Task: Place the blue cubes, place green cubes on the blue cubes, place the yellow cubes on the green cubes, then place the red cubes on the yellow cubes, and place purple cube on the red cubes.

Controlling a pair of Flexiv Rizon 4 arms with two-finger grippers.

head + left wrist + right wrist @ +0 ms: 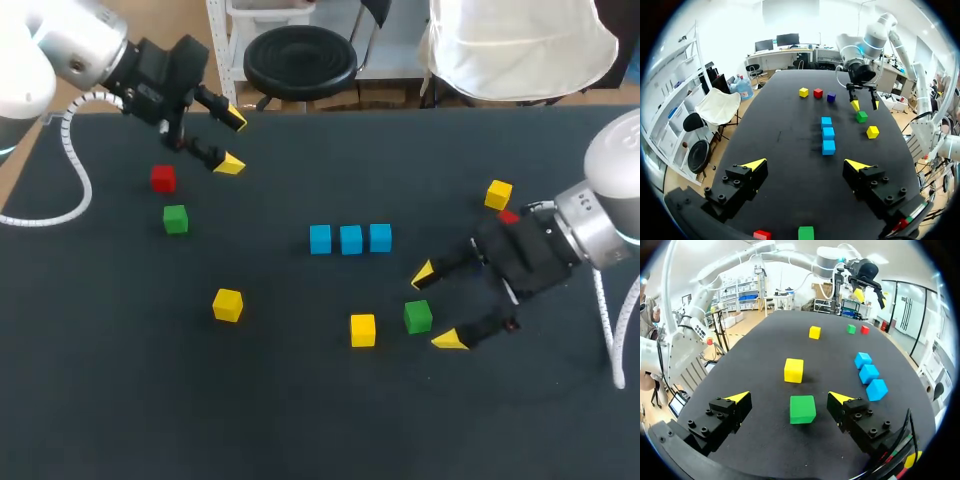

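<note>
Three blue cubes (350, 240) lie in a row at mid-table, seen also in the left wrist view as blue cubes (828, 133). My right gripper (436, 307) is open, low over the table, with a green cube (418, 317) between its fingertips and untouched; the right wrist view shows this green cube (802, 409) in the gap of the right gripper (789, 397). A yellow cube (363, 330) sits just left of it. My left gripper (232, 142) hangs open at the far left, above a red cube (163, 178) and a second green cube (175, 219).
Another yellow cube (227, 305) lies front left, a third yellow cube (498, 194) at the right beside a half-hidden red cube (508, 216). A purple cube (831, 97) shows only in the left wrist view, next to that red one.
</note>
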